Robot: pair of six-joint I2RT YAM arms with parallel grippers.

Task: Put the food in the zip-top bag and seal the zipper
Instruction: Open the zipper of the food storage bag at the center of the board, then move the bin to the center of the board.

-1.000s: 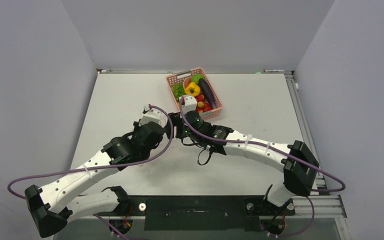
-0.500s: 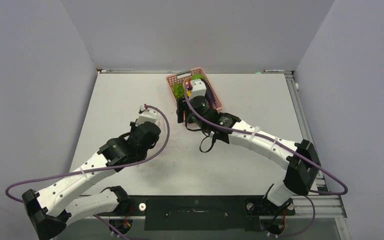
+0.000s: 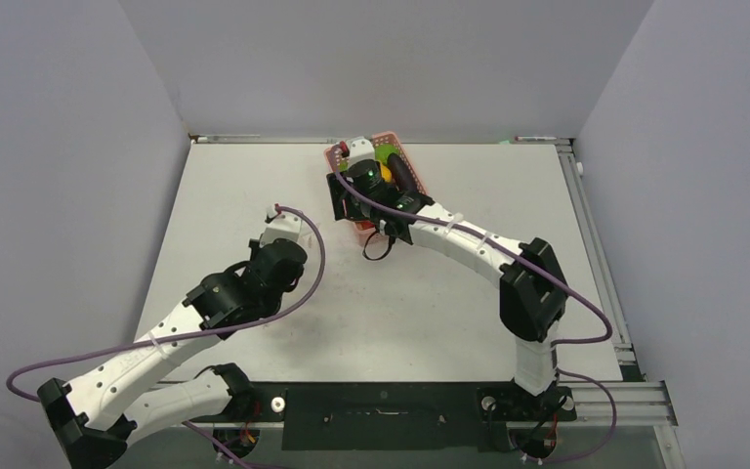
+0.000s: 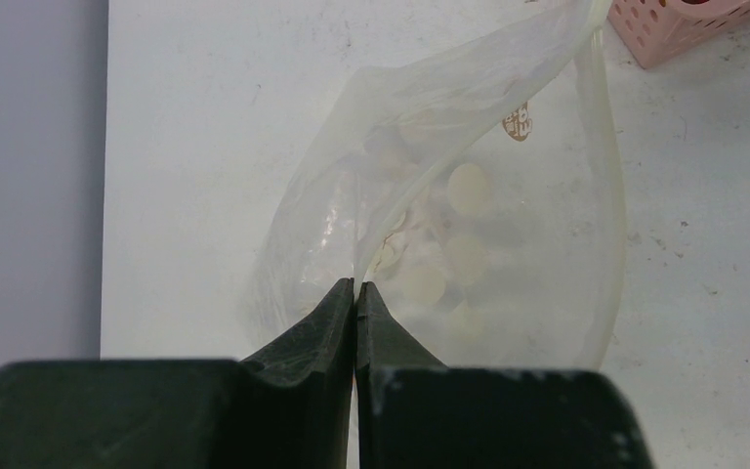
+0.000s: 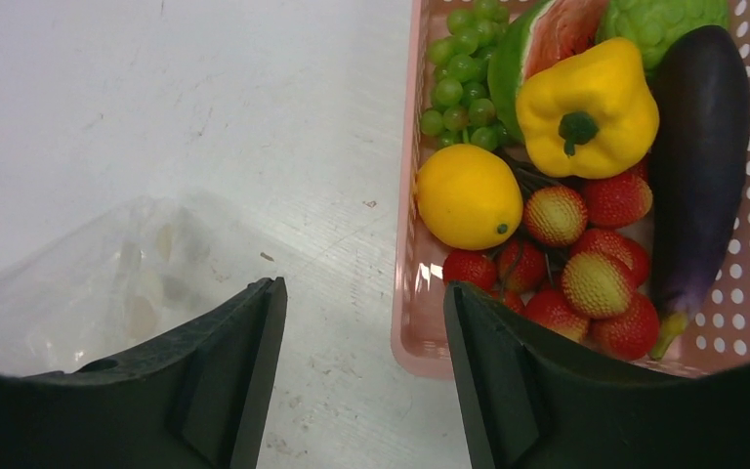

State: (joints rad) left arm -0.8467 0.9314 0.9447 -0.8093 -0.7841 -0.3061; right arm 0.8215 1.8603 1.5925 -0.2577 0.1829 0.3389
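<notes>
the basket (image 5: 405, 293) sits at the far middle of the table (image 5: 205, 117), and the bag (image 5: 88, 283) lies apart on its left. inside the basket, the eggplant (image 5: 703, 147) lies along the right wall with the pepper (image 5: 586, 103) left of it. the grapes (image 5: 454, 83) are further left, the round fruit (image 5: 469, 195) lies nearer than the grapes, and the berries (image 5: 596, 278) lie between fruit and eggplant.

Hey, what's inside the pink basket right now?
Visible: yellow pepper, eggplant, round yellow fruit, green grapes, watermelon slice, leafy green piece, red berries. Anything beneath them is hidden.
</notes>
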